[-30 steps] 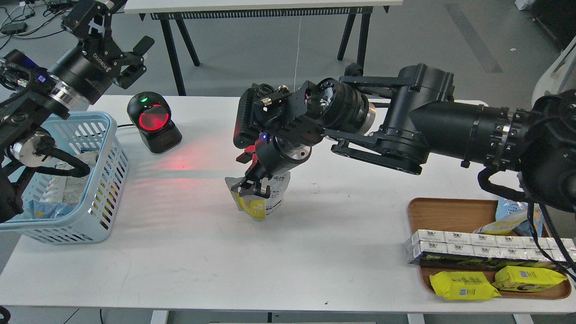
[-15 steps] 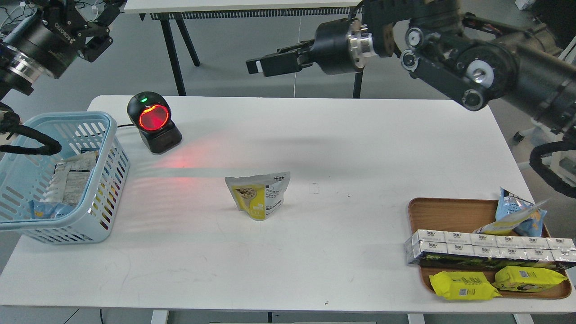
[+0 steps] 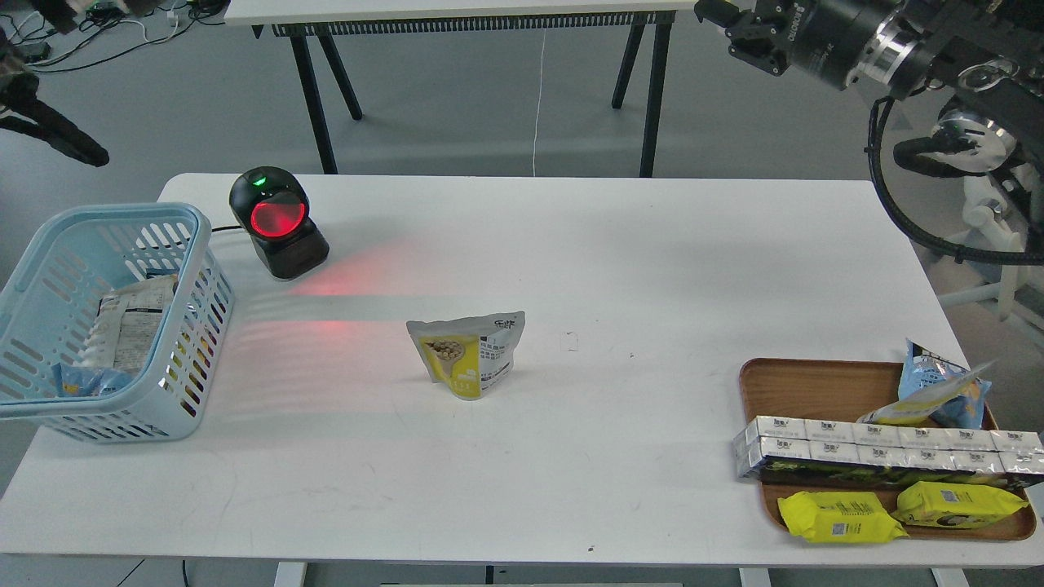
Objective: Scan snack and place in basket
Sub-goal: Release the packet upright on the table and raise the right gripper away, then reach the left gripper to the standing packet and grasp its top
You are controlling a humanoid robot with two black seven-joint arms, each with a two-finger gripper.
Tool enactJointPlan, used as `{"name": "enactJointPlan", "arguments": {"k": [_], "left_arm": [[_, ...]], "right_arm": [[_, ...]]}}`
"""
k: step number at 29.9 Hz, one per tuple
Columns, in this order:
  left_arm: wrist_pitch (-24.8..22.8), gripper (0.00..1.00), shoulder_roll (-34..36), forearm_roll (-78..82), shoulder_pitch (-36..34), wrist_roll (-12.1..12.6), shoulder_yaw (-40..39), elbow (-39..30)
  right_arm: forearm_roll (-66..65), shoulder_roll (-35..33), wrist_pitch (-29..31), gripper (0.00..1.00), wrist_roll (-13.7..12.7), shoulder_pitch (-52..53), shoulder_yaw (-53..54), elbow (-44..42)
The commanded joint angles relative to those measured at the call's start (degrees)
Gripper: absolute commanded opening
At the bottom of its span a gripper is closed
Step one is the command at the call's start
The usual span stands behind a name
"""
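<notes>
Both arms have withdrawn upward, right gripper (image 3: 722,20) state indeterminable, left gripper out of view, leaving the snack (image 3: 469,355) standing mid-table, unscanned, well apart from the basket (image 3: 192,220); its upright stance risks toppling on regrasp.

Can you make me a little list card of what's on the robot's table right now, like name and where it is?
snack: white and yellow pouch standing upright near the middle of the table, nothing holding it
scanner: black, red window glowing, back left, by the basket
basket: light blue, left edge, some packets already inside
tray: brown wood, front right, holding two yellow packs, a blue and yellow bag and a row of white boxes
right gripper: up high, top right, far from the snack; open or shut unclear
left gripper: not in view
</notes>
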Motion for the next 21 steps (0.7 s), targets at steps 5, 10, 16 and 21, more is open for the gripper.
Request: {"name": "enactJointPlan", "arguments": {"k": [5, 10, 16, 21], "left_arm": [[0.01, 0.99, -4.50, 20.52, -15.03, 0.00, 22.67, -12.98], [0.01, 0.94, -8.63, 29.16, -18.12, 0.00, 39.02, -15.37], [0.01, 0.94, -11.10, 31.62, -17.59, 0.00, 46.42, -15.19], [0.01, 0.93, -11.10, 35.58, -15.05, 0.00, 50.03, -14.84]], "right_arm": [[15.07, 0.03, 0.01, 0.98, 0.01, -4.36, 0.02, -4.60], [21.13, 0.03, 0.01, 0.98, 0.01, -6.73, 0.46, -4.60], [24.40, 0.03, 0.01, 0.98, 0.01, -10.42, 0.46, -3.90], [24.40, 0.03, 0.01, 0.98, 0.01, -10.96, 1.25, -3.81]]}}
